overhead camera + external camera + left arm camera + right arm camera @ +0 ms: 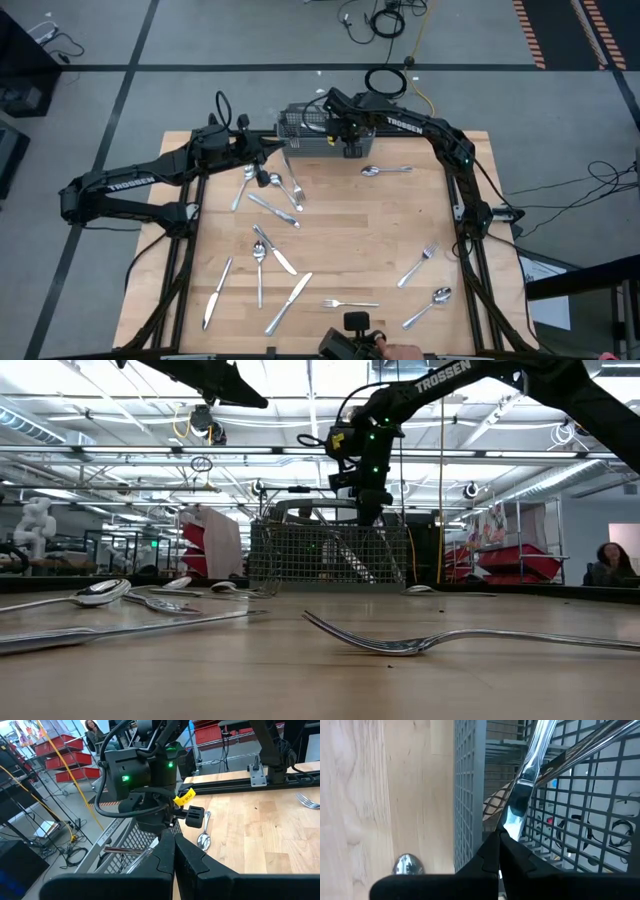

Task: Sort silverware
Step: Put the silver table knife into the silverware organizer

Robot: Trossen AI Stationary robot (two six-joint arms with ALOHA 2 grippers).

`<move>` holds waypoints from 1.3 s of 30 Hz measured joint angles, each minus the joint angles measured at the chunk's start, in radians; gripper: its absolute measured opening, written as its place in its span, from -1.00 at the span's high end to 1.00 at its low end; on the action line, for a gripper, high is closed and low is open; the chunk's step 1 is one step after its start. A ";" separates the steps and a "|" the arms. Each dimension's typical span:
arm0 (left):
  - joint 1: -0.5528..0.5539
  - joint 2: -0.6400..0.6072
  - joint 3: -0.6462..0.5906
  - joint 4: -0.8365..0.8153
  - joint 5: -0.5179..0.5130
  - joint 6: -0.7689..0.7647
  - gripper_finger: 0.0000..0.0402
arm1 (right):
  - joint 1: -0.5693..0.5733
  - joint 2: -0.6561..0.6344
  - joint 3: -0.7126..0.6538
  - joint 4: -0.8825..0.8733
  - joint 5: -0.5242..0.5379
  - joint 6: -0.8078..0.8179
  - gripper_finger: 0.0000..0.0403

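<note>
High view: the right gripper (349, 135) reaches into the wire-mesh basket (300, 120); the left gripper (262, 150), clenched empty, hovers beside it, with silverware (275, 210) scattered over the table (350, 240). Right wrist view: the fingers (487, 857) pinch a shiny utensil (520, 800), probably a knife, inside the basket.

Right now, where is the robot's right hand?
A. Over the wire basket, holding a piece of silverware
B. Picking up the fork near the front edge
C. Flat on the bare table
A: the right hand is over the basket, pinching a shiny utensil above the mesh.
</note>
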 joint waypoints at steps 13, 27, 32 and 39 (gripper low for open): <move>0.001 0.000 0.000 0.000 0.000 0.000 0.96 | 0.002 0.001 -0.001 -0.032 -0.013 -0.050 1.00; 0.020 0.000 0.000 0.000 0.000 -0.001 0.96 | 0.006 -0.082 -0.007 0.125 -0.019 -0.055 0.99; 0.032 0.000 0.000 0.000 0.000 -0.001 0.96 | 0.022 -0.093 -0.004 0.233 -0.091 -0.061 0.83; 0.034 0.000 0.000 0.000 0.000 0.001 0.96 | 0.042 -0.093 -0.003 0.376 -0.094 -0.070 0.35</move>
